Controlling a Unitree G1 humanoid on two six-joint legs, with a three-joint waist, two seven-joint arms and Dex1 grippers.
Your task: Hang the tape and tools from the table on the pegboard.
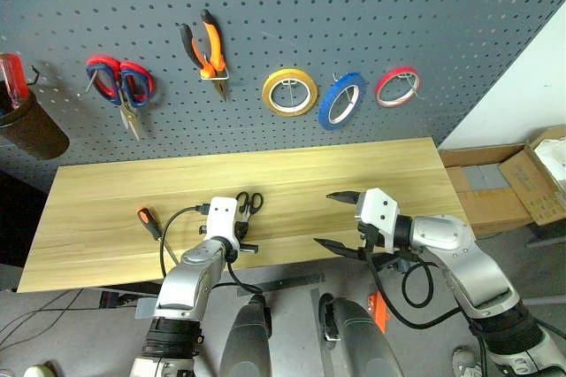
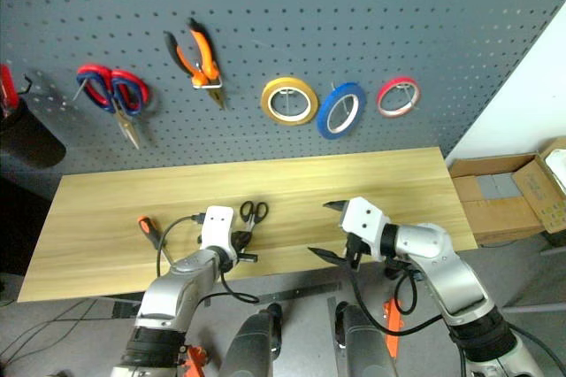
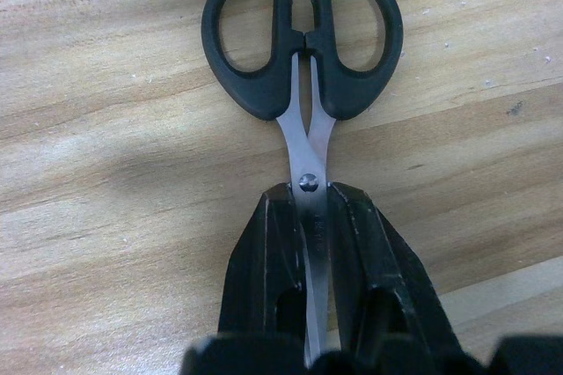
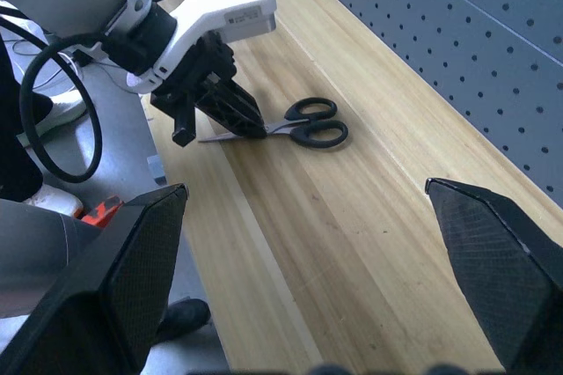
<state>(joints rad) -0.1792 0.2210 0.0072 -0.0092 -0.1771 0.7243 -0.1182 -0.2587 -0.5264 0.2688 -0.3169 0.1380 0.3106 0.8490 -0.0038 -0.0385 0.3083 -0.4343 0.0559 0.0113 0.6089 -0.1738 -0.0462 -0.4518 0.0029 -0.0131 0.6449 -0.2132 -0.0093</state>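
The steel blades of the black-handled scissors [image 3: 303,76] run down between the two black fingers of the left gripper [image 3: 310,216], which is clamped on them just past the pivot screw; the handle loops show on one side and the blade tips on the other. The scissors lie flat on the light wood table [image 1: 371,169], near its front edge, handles pointing toward the pegboard [image 1: 371,23]. The right gripper [image 1: 338,219] hovers above the table's front edge, well apart from the scissors, jaws spread wide and empty. A small orange-handled tool [image 1: 147,220] lies on the table to the left of the scissors. On the pegboard hang the blue tape [image 1: 342,100] and the orange-and-black pliers [image 1: 206,51].
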